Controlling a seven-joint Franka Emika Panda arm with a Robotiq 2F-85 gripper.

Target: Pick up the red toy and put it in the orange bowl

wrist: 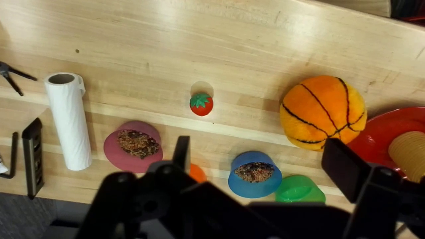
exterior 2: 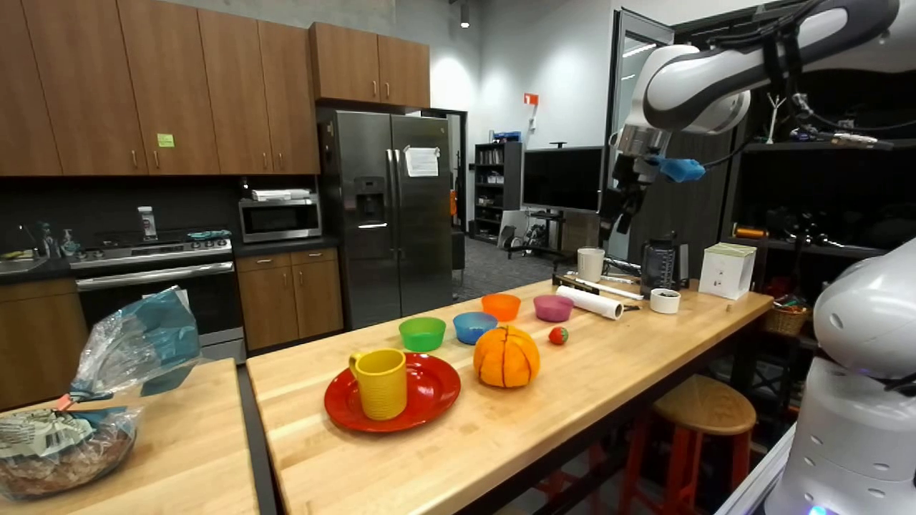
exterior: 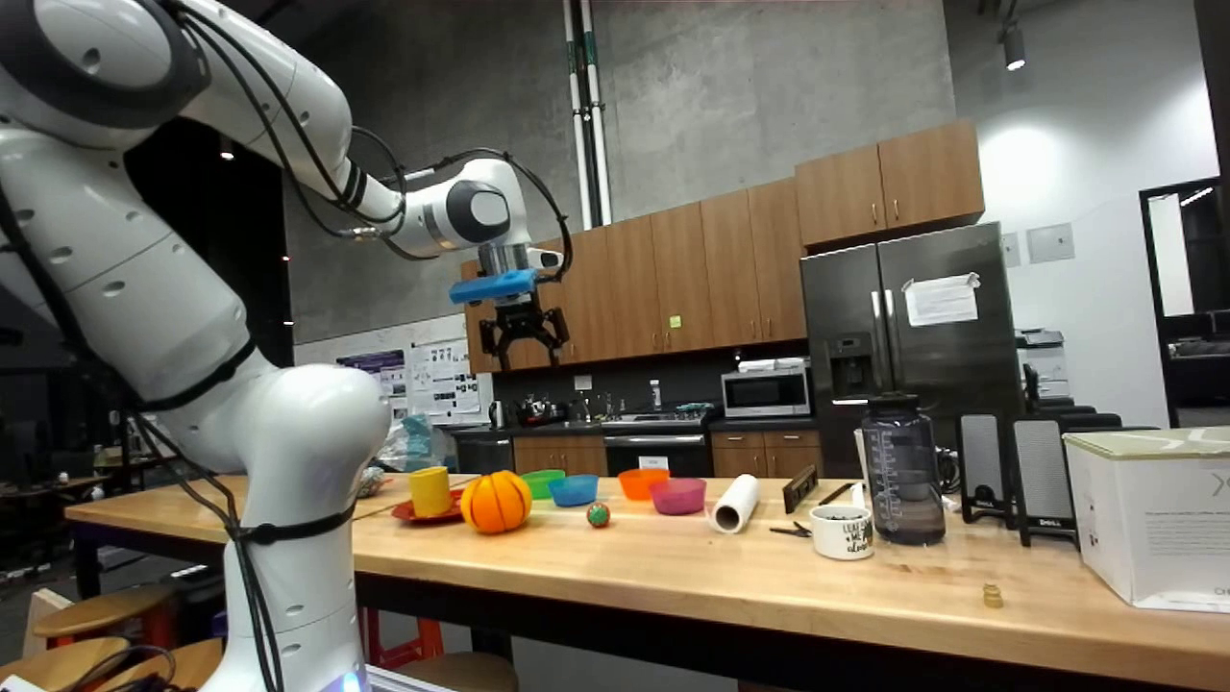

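A kitchen, I'd say, sharing its room with a robot lab: with twelve o'clock straight ahead in an exterior view, a stove (exterior 2: 150, 265) stands at eleven, a refrigerator (exterior 2: 376, 243) near twelve, a robot arm (exterior 2: 715, 77) around one.

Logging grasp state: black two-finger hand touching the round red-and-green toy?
Apart: both exterior views show the hand far higher than the toy, clear air between.

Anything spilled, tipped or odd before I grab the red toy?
Nothing stands out: the granular contents lie inside the pink bowl and blue bowl, the orange bowl sits upright, and the yellow mug stands upright on the red plate.
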